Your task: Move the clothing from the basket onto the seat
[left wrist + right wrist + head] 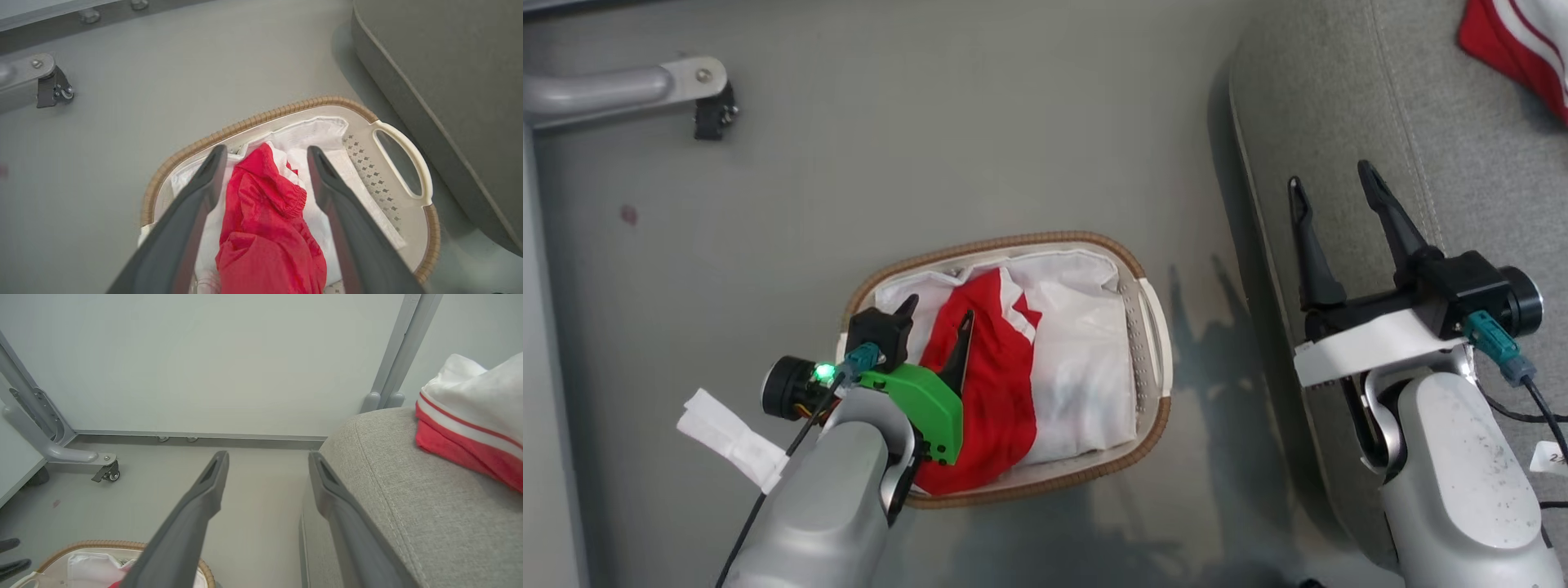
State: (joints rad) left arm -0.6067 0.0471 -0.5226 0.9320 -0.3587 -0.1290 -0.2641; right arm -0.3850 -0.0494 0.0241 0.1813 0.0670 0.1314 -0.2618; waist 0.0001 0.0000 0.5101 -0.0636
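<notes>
One spread left claw (266,150), clothing (265,220) beneath

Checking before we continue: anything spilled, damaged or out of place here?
Nothing spilled or damaged. Minor oddities: a small reddish spot on the floor left of the basket, and a white tape strip sticking out from the left arm.

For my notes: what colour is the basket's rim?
The basket rim is woven brown, clearest in the left wrist view.
</notes>
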